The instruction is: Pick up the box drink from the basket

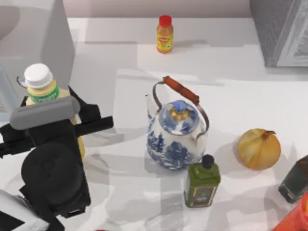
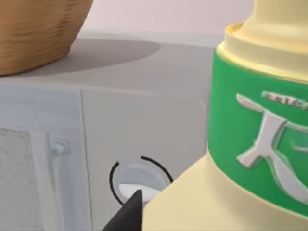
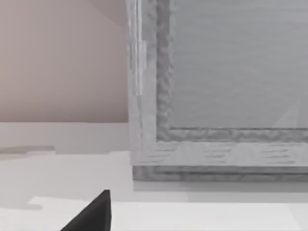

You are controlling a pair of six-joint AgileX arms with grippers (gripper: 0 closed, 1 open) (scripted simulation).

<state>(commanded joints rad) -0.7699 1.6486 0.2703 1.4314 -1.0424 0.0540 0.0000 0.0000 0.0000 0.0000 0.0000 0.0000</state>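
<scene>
My left gripper (image 1: 50,113) is closed on the drink (image 1: 42,87) at the tabletop's (image 1: 120,48) left side, clamped across the body below the green band so the white cap (image 1: 38,75) and neck stand clear above it and the container stays upright. In the left wrist view the drink (image 2: 250,144) sits right against the camera, which I take as a firm, deep hold. The basket (image 2: 33,33) rests on a grey cabinet (image 2: 125,120) beyond it, apart from the drink, so I judge the lift-out largely done. Holding low keeps it well away from the teapot (image 1: 175,137) and green bottle (image 1: 202,183) mid-table. Of my right gripper (image 3: 91,214) I cannot tell the state; it faces a grey box (image 3: 216,96), parked.
</scene>
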